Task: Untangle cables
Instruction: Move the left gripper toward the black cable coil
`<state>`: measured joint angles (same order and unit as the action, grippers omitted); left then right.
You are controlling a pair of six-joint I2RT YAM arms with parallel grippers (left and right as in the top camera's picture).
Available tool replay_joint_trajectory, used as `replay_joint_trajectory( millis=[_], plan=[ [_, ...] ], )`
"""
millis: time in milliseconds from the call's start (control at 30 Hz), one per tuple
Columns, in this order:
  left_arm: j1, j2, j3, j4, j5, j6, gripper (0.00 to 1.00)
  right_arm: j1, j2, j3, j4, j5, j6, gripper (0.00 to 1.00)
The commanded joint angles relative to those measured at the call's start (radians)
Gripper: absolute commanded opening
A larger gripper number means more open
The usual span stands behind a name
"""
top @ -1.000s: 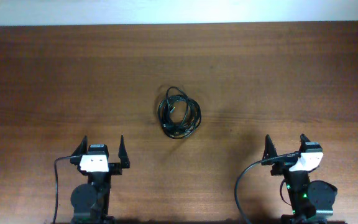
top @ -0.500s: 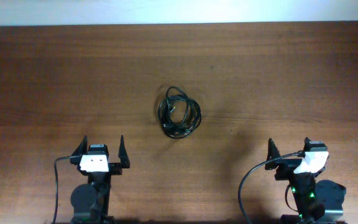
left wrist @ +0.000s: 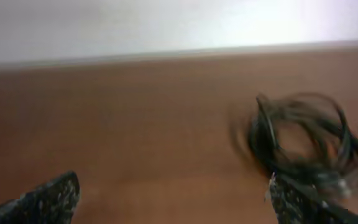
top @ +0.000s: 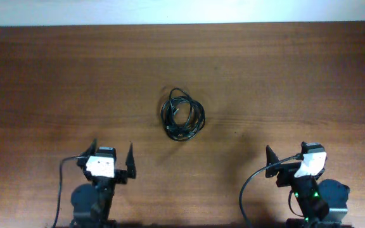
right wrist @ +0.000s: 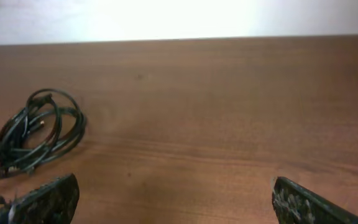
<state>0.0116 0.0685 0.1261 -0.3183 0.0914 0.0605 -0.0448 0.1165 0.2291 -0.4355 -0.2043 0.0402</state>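
**benchrat:** So where's the tangle sitting?

**knotty_k:** Roughly the middle of the overhead shot, a touch above centre. It's a small knot of thin black cables, a few overlapping loops lying flat on the brown wood-grain table. Nothing's touching it.

**benchrat:** And the arms?

**knotty_k:** Both are down along the bottom edge. The black left gripper is lower left and the black right gripper is lower right, each well apart from the coil. Both have their jaws spread wide with only bare wood between them. A thick black lead curves off the right arm toward the bottom of the frame.

**benchrat:** Wrist cams any use?

**knotty_k:** The left wrist view is pretty smeary. You can still make out the cables at the right of the frame, just above the right-hand fingertip. Both tips sit in the bottom corners with a big gap between them.

The right wrist view is sharper. The cables are at middle left, above the left-hand fingertip, and what looks like a plug end sticks out at the coil's left side. The jaws are parted the same way there, nothing pinched. A pale wall runs across the top behind the table's far edge.
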Motion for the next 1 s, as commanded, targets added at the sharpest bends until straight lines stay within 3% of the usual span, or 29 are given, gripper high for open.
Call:
replay_joint_trajectory(
  millis=[0, 300, 467, 700, 767, 967],
  plan=[
    [-0.004, 0.159, 0.228, -0.069, 0.094, -0.019, 0.99, 0.005, 0.051, 0.019, 0.021, -0.027, -0.01, 0.98],
    [-0.004, 0.682, 0.867, -0.591, 0.361, 0.023, 0.99, 0.005, 0.193, 0.045, 0.047, -0.032, -0.01, 0.99],
    [-0.022, 0.871, 1.1, -0.676, 0.638, 0.086, 0.99, 0.005, 0.26, 0.052, 0.072, -0.048, -0.011, 0.98],
    [-0.145, 1.189, 1.233, -0.733, 0.585, 0.161, 0.99, 0.005, 0.308, 0.067, 0.074, -0.048, -0.011, 0.98],
    [-0.149, 1.262, 1.269, -0.732, 0.549, 0.128, 0.99, 0.006, 0.308, 0.067, 0.074, -0.051, -0.011, 0.99],
    [-0.188, 1.484, 1.508, -0.836, 0.195, 0.064, 0.99, 0.011, 0.314, 0.067, 0.077, -0.092, -0.045, 0.98]
  ],
)
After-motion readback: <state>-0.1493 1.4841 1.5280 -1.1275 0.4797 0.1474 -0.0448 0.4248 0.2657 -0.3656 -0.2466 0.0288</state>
